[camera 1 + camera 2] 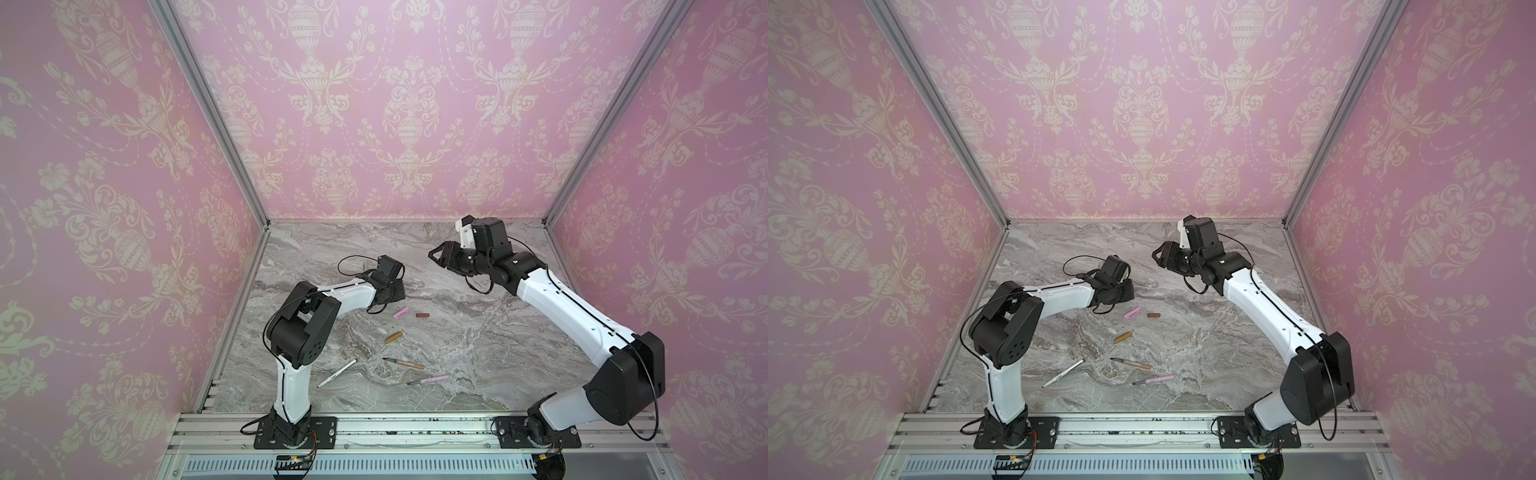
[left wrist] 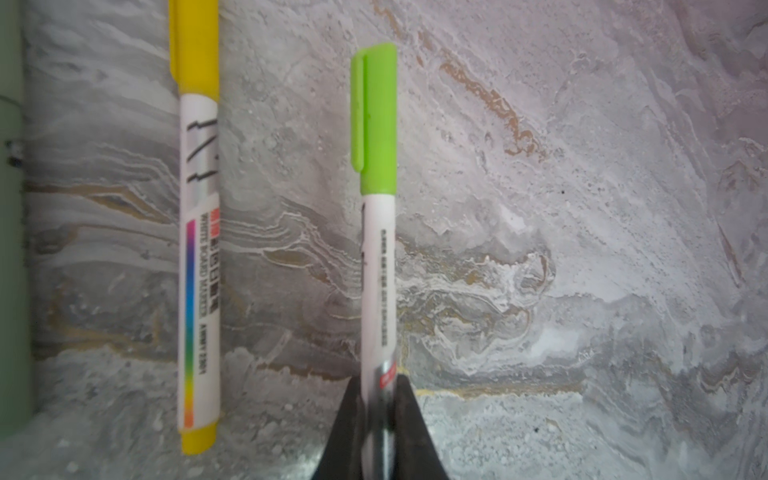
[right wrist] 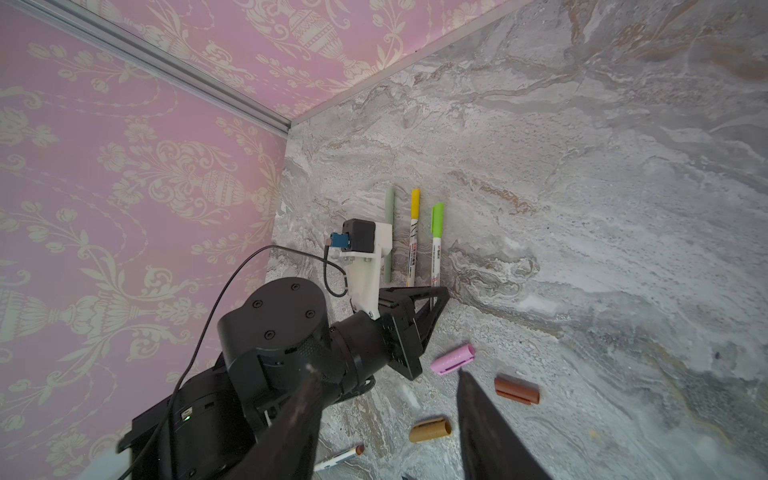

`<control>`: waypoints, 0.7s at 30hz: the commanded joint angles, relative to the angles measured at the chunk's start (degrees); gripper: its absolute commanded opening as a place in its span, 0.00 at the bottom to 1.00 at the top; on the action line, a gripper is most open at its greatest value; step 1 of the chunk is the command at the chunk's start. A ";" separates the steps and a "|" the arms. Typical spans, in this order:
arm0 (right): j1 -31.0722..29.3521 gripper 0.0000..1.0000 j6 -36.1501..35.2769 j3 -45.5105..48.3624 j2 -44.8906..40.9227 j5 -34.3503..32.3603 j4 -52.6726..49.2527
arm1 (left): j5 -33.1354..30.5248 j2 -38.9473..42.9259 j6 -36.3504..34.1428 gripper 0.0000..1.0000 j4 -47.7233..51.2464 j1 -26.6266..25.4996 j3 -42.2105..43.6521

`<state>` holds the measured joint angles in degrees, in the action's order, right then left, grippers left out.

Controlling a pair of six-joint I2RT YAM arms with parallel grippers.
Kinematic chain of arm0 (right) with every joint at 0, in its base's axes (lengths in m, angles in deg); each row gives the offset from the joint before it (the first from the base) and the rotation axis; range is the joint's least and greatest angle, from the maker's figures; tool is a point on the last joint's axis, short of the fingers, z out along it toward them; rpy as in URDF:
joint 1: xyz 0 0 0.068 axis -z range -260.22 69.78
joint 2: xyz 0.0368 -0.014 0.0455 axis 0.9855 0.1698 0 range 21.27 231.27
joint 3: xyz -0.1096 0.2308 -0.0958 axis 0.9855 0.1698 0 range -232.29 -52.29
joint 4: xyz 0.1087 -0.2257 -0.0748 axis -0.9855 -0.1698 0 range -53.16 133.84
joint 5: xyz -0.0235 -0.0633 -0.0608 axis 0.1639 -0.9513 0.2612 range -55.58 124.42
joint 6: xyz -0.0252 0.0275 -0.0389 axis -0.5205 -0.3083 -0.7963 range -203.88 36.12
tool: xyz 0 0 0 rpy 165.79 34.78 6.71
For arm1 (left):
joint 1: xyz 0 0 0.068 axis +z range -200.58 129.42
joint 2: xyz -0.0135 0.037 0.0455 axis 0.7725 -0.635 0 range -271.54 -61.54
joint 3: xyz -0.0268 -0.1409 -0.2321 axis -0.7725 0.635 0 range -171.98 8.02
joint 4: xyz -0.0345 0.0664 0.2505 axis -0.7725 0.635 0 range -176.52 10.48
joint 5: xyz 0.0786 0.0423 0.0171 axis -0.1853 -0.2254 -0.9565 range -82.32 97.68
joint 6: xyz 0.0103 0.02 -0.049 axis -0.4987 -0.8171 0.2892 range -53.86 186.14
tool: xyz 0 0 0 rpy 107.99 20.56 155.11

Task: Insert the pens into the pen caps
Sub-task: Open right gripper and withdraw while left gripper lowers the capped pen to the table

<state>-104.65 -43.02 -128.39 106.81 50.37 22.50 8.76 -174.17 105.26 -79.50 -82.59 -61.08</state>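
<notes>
Grey marble-patterned tabletop: left gripper clamped on tail of white-barrelled pen with lime green cap, seemingly laying it beside yellow-capped white pen to row up finished ones; right gripper hangs raised, jaws apart, empty, likely awaiting loose pink plastic cap, brown cap, tan cap.

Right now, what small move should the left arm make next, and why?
Probably open the left pincer and release the lime-capped pen. It looks fully capped, and it appears to lie on the marble table parallel to the yellow-capped pen, as if set in a row of finished pens.
</notes>
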 commanded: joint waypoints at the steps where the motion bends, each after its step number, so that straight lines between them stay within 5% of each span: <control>1: 0.71 0.53 -1.06 0.82 0.95 1.18 0.91 | -1.13 -1.75 0.18 0.12 1.12 -0.22 -1.96; 21: 1.84 0.54 -1.22 1.38 0.42 2.09 1.04 | -1.46 -4.72 -0.70 0.22 3.21 -0.25 -3.83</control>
<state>-103.21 -43.41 -127.90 107.03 51.72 22.58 8.52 -177.17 105.19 -79.54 -82.59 -64.27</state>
